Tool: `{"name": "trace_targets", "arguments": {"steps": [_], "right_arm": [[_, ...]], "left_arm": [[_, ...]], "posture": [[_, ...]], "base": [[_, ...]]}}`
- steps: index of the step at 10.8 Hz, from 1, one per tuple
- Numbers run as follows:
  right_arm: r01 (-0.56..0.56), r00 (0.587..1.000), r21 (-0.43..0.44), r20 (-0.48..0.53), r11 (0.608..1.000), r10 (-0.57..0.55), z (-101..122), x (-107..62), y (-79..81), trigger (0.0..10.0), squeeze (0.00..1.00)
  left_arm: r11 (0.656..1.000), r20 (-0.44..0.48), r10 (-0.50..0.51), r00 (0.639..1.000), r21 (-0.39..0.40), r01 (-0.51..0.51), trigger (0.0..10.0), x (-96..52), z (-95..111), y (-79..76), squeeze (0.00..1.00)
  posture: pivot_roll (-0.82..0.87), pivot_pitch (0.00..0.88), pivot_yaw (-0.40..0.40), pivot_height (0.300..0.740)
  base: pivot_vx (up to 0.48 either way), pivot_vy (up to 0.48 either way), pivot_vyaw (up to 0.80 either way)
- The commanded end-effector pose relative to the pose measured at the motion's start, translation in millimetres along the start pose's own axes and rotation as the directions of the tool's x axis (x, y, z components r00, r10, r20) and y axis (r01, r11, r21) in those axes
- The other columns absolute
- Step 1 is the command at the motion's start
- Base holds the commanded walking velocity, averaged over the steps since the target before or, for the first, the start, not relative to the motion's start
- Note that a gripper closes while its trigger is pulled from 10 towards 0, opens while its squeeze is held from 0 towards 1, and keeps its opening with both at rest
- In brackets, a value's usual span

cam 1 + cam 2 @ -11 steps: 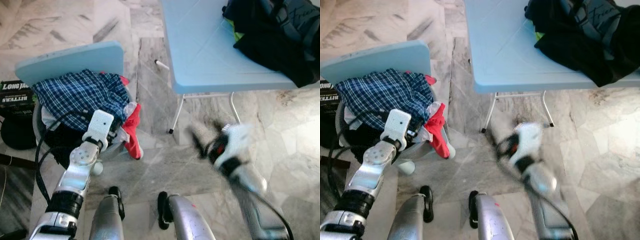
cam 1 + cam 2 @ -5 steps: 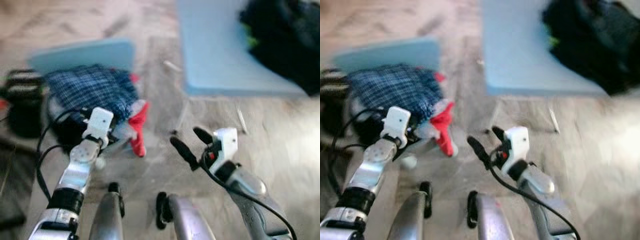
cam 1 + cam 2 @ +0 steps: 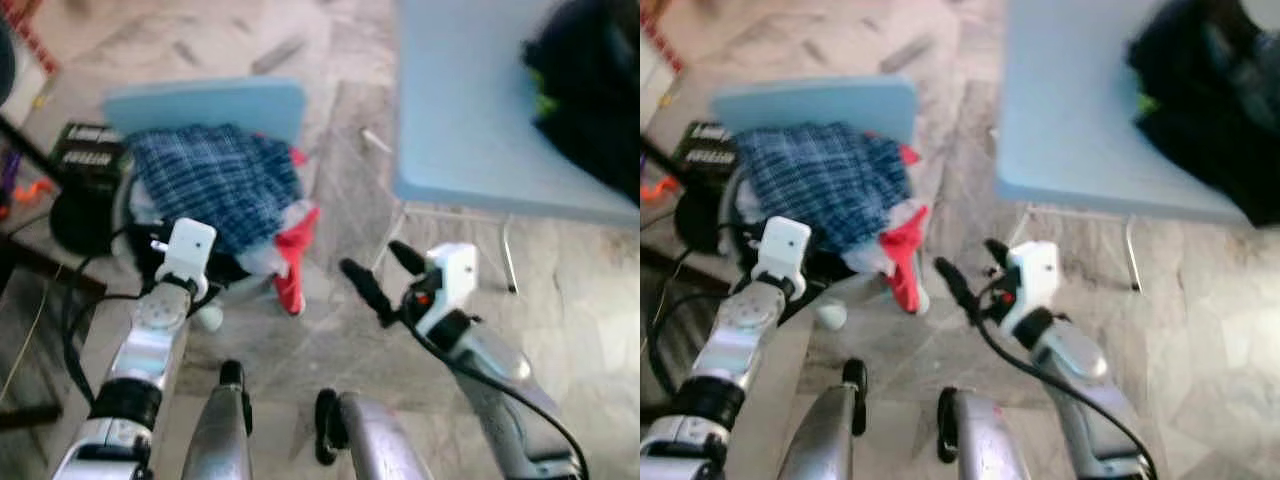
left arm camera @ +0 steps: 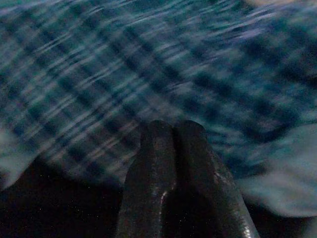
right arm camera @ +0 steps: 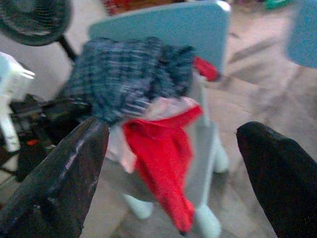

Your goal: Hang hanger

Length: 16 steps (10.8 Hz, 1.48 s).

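Left tool point(image 4: 173, 148): fingers pressed together, nothing visibly between them in the left wrist view. It sits low at the near edge of the clothes pile on the chair; in the head views the white wrist housing covers the tips, so contact with the fabric can't be confirmed. Directly ahead of it is the blue plaid shirt point(image 3: 215, 180), blurred.

Right tool point(image 3: 385, 278): fingers spread wide apart, holding nothing. It hangs over the marble floor point(image 3: 340, 190), between the chair and the desk, aimed toward the chair. The right wrist view looks between both fingers at the pile.

Light blue chair point(image 3: 830, 100): backrest on the far side, seat heaped with clothes. Plaid shirt on top, a red garment point(image 5: 166, 156) draped over the near edge and hanging down past the seat, some white or pale fabric point(image 3: 875, 250) beside it.

Hanger: can't be picked out anywhere in the frames; too blurred to tell if it is in the pile.

Light blue desk point(image 3: 460, 110) is to the robot's right of the chair, on thin white legs, with a black bag or clothing bundle point(image 3: 1210, 110) on its far right part. A dark box with white lettering point(image 3: 90, 155) lies on the floor left of the chair. A fan point(image 5: 34, 20) stands beyond the chair in the right wrist view.
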State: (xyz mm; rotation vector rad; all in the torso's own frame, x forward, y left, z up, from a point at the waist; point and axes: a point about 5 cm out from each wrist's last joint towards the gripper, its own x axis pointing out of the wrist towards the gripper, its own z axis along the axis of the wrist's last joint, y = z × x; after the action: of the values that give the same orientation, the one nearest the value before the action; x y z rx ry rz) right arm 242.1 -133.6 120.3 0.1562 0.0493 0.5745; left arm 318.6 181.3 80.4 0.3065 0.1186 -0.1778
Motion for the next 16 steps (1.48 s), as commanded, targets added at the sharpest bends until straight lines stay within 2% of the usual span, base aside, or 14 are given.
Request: {"name": "trace_targets", "arguments": {"steps": [1, 2, 3, 5, 7, 8, 10, 11, 13, 14, 16], "right_arm": [[0.033, 0.999, -0.008, -0.016, 0.999, -0.033, -4.5, -3.1, -3.6, 10.0, 0.0], [0.049, 0.999, -0.016, -0.013, 0.999, -0.049, -4.8, -3.1, -4.6, 10.0, 0.0], [0.059, 0.998, -0.04, -0.01, 0.997, -0.059, -4.6, -3.4, -5.6, 10.0, 0.0], [0.075, 0.997, -0.039, -0.004, 0.996, -0.075, -4.3, -3.9, -6.7, 10.0, 0.0], [0.075, 0.997, -0.05, -0.003, 0.996, -0.075, -4.4, -5.1, -6.1, 10.0, 0.0], [0.074, 0.997, -0.052, -0.008, 0.996, -0.075, -5.6, -6.6, -5.2, 10.0, 0.0], [0.074, 0.997, -0.06, -0.019, 0.995, -0.076, -6.7, -13.0, -2.3, 10.0, 0.0], [0.073, 0.997, -0.064, -0.029, 0.995, -0.075, -8.2, -16.3, -1.4, 10.0, 0.0], [0.072, 0.997, -0.068, -0.033, 0.995, -0.074, -7.9, -18.6, -0.1, 10.0, 0.0], [0.068, 0.997, -0.072, -0.038, 0.995, -0.07, -7.8, -18.6, 0.7, 10.0, 0.0], [0.058, 0.997, -0.083, -0.047, 0.995, -0.062, -7.1, -20.9, 2.8, 10.0, 0.0]], "left_arm": [[1.0, -0.023, 0.002, 1.0, -0.001, -0.002, 0.0, -3.0, -7.4, -2.2, 0.0], [0.998, 0.059, 0.032, 0.998, 0.047, -0.035, 1.8, -3.9, 2.9, 1.2, 0.0], [0.999, 0.148, 0.016, 0.989, 0.033, -0.021, 10.0, -9.1, 13.5, 0.0, 1.0], [0.995, 0.136, -0.058, 0.989, 0.093, 0.046, 10.0, -17.0, 10.8, -9.3, 1.0], [0.969, 0.167, -0.2, 0.965, 0.181, 0.17, 10.0, -20.7, 19.6, -23.6, 1.0], [0.969, 0.148, -0.201, 0.968, 0.176, 0.174, 10.0, -19.7, 17.6, -23.5, 1.0], [0.972, 0.121, -0.184, 0.976, 0.168, 0.162, 10.0, -10.4, 18.5, -13.1, 1.0], [0.979, 0.084, -0.183, 0.98, 0.106, 0.174, 10.0, -3.8, 19.0, -9.9, 1.0], [0.973, 0.097, -0.194, 0.976, 0.146, 0.179, 10.0, 4.4, 24.5, -2.9, 1.0], [0.974, 0.089, -0.196, 0.977, 0.13, 0.183, 10.0, 9.6, 26.8, -0.2, 1.0], [0.959, 0.025, -0.264, 0.964, 0.109, 0.26, 10.0, 18.6, 23.9, -3.1, 1.0]], "posture": [[-0.1, 0.323, -0.109, 0.74], [-0.1, 0.323, -0.108, 0.74], [-0.1, 0.325, -0.107, 0.74], [-0.09, 0.334, -0.11, 0.74], [-0.09, 0.346, -0.113, 0.74], [-0.1, 0.348, -0.113, 0.74], [-0.12, 0.364, -0.117, 0.74], [-0.13, 0.369, -0.121, 0.74], [-0.14, 0.377, -0.127, 0.74], [-0.14, 0.38, -0.128, 0.74], [-0.16, 0.385, -0.133, 0.74]], "base": [[0.0, 0.0, 0.0], [0.0, 0.0, 0.0], [0.0, 0.0, 0.0], [0.0, 0.0, 0.0], [0.0, 0.0, 0.0], [0.0, 0.0, 0.0], [0.0, 0.0, 0.0], [0.0, 0.0, 0.0], [0.0, 0.0, 0.0], [0.0, 0.0, 0.0], [0.0, 0.0, 0.0]]}}
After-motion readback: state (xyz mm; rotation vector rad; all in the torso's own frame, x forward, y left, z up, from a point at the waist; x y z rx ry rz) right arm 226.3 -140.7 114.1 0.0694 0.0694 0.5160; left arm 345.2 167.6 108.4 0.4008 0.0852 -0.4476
